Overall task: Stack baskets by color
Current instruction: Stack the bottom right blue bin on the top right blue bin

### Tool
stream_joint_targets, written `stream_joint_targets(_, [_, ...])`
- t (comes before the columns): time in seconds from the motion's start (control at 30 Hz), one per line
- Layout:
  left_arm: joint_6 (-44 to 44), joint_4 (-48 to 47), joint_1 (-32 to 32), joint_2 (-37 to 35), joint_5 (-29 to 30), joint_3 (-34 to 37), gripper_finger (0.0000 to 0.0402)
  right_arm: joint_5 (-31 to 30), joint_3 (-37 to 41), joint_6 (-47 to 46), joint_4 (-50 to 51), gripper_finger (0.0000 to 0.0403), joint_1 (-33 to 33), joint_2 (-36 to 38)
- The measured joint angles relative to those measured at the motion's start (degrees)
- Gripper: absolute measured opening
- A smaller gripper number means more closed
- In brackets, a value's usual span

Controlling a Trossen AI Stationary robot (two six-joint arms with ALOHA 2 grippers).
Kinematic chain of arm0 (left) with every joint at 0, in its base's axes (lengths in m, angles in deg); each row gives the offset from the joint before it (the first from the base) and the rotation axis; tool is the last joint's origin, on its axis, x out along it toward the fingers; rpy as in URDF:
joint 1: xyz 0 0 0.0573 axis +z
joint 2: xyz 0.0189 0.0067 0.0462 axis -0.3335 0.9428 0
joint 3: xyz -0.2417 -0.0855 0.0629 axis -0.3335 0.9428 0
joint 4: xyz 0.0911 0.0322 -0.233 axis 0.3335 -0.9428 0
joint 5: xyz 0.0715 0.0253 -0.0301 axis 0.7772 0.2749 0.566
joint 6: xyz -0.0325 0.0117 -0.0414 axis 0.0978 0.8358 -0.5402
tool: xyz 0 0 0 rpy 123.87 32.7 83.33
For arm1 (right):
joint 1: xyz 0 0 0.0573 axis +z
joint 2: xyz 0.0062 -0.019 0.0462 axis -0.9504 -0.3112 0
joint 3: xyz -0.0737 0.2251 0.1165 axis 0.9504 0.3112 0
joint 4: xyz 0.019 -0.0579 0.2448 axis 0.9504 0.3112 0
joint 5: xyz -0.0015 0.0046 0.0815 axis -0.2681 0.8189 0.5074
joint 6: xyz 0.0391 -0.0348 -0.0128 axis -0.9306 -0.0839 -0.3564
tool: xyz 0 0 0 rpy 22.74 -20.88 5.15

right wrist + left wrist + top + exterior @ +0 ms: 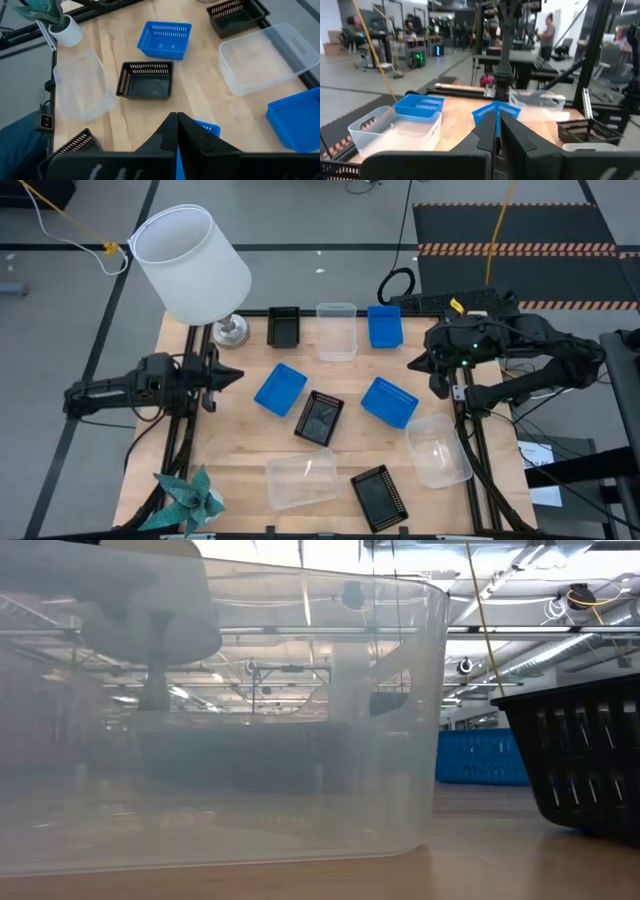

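Left gripper (228, 377) hangs over the table's left edge, fingers pressed together, nothing in them, with bare wood between it and the nearest blue basket (280, 389). Right gripper (437, 376) sits above the right edge, also pinched closed and empty, just right of a second blue basket (389, 401).

All nine baskets lie scattered singly. Along the far edge stand a black basket (283, 326), a clear basket (336, 330) and a third blue one (384, 325). In the middle lies a slotted black one (319, 418). Near the front sit a clear one (301, 479), a black one (380, 497) and, at right, another clear one (437, 449). The plastic is lattice-walled, or smooth and translucent.

A white lampshade (190, 263) overhangs the far-left corner; a teal potted plant marks the near-left. No writing is legible.
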Motion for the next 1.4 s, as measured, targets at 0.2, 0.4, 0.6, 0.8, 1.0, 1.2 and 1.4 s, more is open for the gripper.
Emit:
stream_joint_targets(0.2, [1.16,-4.19,-2.89,11.29,0.02,-9.90,0.0026,0.00,0.00,-1.45,0.00,0.0000,0.02,-0.60])
stream_joint_targets(0.4, [3.85,-13.51,-5.68,21.59,0.02,-24.94,0.0026,0.00,0.00,-1.18,0.01,0.0000,0.02,-0.60])
stream_joint_targets(0.6, [6.01,-24.42,-7.41,31.42,1.73,-41.39,0.0026,0.00,0.00,0.42,0.01,0.0000,0.02,-0.60])
stream_joint_targets(0.8, [3.84,-24.94,-9.48,37.23,3.04,-45.67,0.0026,0.00,0.00,1.86,0.02,0.0000,0.02,-0.60])
stream_joint_targets(1.0, [2.67,-18.29,-12.53,42.25,3.08,-41.95,0.0026,0.47,0.00,0.31,1.04,0.0000,0.02,-1.56])
stream_joint_targets(1.2, [2.51,-17.32,-15.21,47.11,4.47,-41.44,0.0026,1.53,0.00,-2.16,8.04,0.0000,0.02,-6.32])
stream_joint_targets(1.4, [4.07,-15.15,-16.46,51.72,7.78,-41.44,0.0026,1.44,0.00,-1.61,11.47,0.0000,0.02,-14.47])
